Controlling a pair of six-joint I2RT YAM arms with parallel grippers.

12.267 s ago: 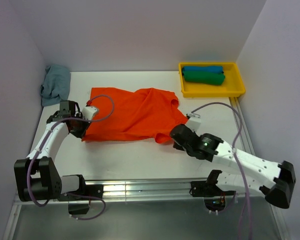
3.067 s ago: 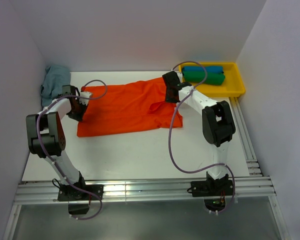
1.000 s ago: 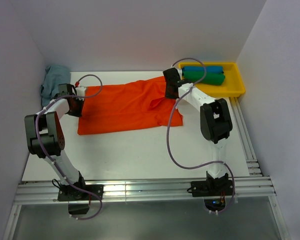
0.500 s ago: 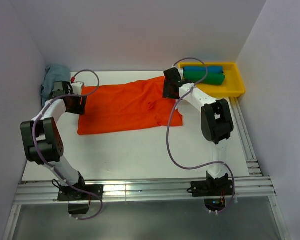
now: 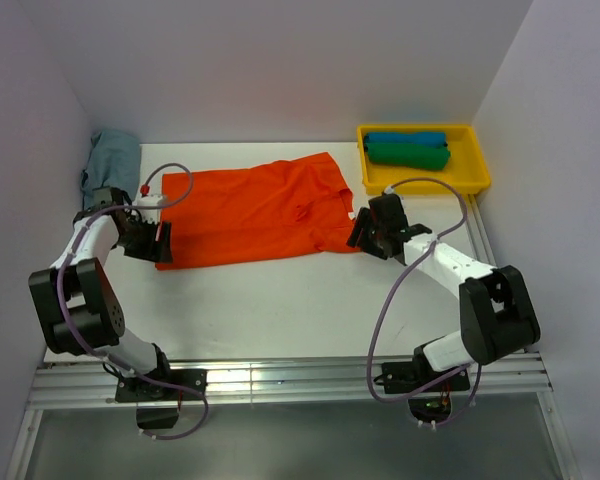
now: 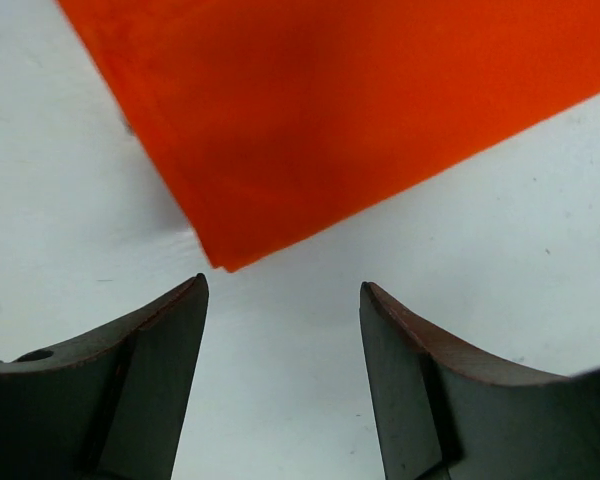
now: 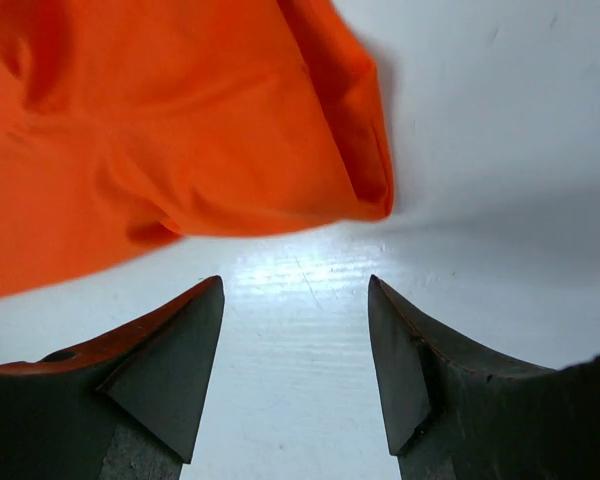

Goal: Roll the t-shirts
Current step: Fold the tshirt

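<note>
The orange-red t-shirt [image 5: 255, 208] lies spread flat across the middle of the white table, long side running left to right. My left gripper [image 5: 163, 243] sits at its front-left corner, open. In the left wrist view that corner of the orange t-shirt [image 6: 330, 110] ends just ahead of the left gripper [image 6: 282, 290], with bare table between the jaws. My right gripper [image 5: 357, 235] is open at the shirt's front-right corner. In the right wrist view the folded edge of the orange t-shirt [image 7: 160, 130] lies just beyond the right gripper [image 7: 295, 285], and nothing is held.
A yellow tray [image 5: 425, 187] at the back right holds a rolled blue t-shirt [image 5: 405, 138] and a rolled green t-shirt [image 5: 408, 155]. A crumpled grey-blue cloth [image 5: 110, 165] lies in the back-left corner against the wall. Walls close in the table on three sides.
Both grippers were shut at the shirt's front edge about twelve seconds ago. They have opened and let go, and are now at the shirt's front corners.
</note>
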